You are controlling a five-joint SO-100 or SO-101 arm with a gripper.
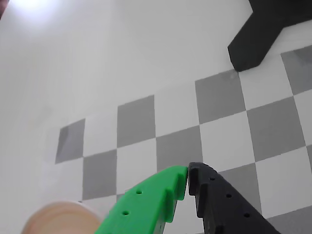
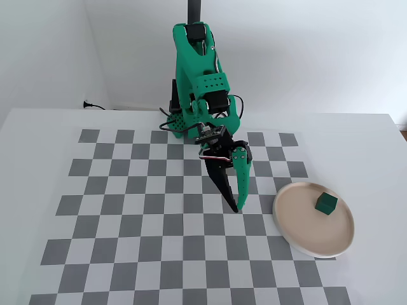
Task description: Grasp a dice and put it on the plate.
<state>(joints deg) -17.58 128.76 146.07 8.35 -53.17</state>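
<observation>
In the fixed view the small dark green dice (image 2: 326, 203) lies inside the round beige plate (image 2: 304, 235), toward its upper right. My gripper (image 2: 239, 209) hangs over the checkerboard to the left of the plate, its green and black fingers closed together and empty. In the wrist view the gripper (image 1: 188, 176) shows its tips touching, with nothing between them. A blurred part of the plate (image 1: 61, 220) sits at the bottom left of that view. The dice is out of the wrist view.
The green arm's base (image 2: 191, 117) stands at the back of the grey and white checkerboard mat (image 2: 127, 210). A black stand foot (image 1: 258, 39) shows at the wrist view's top right. A white wall lies behind the table.
</observation>
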